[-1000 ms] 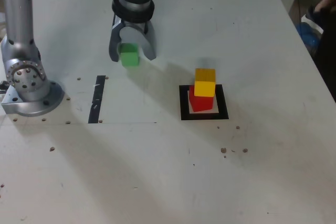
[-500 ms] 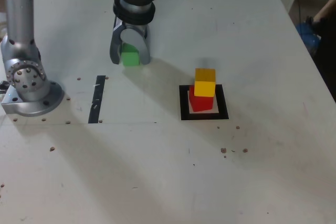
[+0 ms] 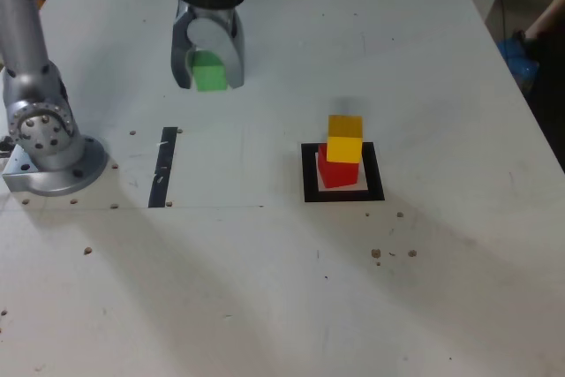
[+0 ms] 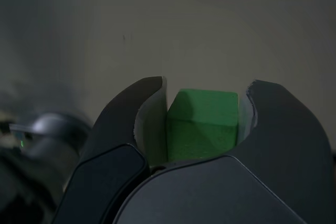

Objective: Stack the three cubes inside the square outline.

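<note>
White and scuffed, the bench (image 3: 424,289) fills nearly the whole exterior view, its surface marked with small dark specks and screw holes, most thickly toward the lower half. A thin black tape strip (image 3: 164,166) is seen left of centre, and the arm's grey metal base (image 3: 44,143) is bolted at the left edge. Past the bench's right edge, at the upper right of the frame, part of the room is glimpsed: something blue (image 3: 523,55) and a dark shape, too cropped to be identified. Three cubes are counted, one of each colour, along with one square outline and one tool. The square outline (image 3: 309,174), a thick black frame with a white centre, lies right of centre. Inside it the red cube (image 3: 337,172) is set, and the yellow cube (image 3: 345,138) is stacked on top of it, turned slightly off the red one's edges. The green cube (image 3: 210,71) is found in the upper left of the frame, well apart from the outline, clamped between the dark jaws of the tool (image 3: 208,77). No shadow of it is seen on the bench just beside it. In the wrist view the green cube (image 4: 202,124) is shown as a plain matte block with clean edges, pressed on both sides by the pale inner faces of the tool (image 4: 202,114), a blurred pale surface lying behind it.
</note>
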You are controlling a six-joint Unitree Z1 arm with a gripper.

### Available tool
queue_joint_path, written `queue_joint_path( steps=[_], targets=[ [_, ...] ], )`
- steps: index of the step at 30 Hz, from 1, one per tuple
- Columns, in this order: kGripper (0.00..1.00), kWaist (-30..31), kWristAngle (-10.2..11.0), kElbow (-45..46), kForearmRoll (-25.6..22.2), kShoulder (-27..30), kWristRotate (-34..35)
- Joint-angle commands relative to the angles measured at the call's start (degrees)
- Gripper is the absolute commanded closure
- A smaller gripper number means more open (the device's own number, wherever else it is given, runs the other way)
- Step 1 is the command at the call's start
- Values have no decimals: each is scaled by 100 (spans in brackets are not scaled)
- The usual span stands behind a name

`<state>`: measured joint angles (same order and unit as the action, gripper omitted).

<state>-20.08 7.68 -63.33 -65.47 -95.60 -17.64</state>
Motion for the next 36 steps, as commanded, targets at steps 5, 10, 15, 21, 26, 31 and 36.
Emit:
queue_joint_path(
  steps=[5, 10, 15, 21, 26, 31, 36],
  targets=[
    [86, 1333, -28, -1313, -1129, 257, 911],
    [86, 2518, 139, -2760, -1934, -97, 1521],
    [86, 3093, 170, -3829, -2392, -788, 1671],
    [86, 3381, 122, -4583, -2549, -1409, 1676],
    [85, 3472, 109, -4857, -2589, -1724, 1663],
    [85, 3412, 155, -4868, -2563, -1957, 1601],
    [85, 3260, 161, -4880, -2531, -2211, 1502]
  ],
)
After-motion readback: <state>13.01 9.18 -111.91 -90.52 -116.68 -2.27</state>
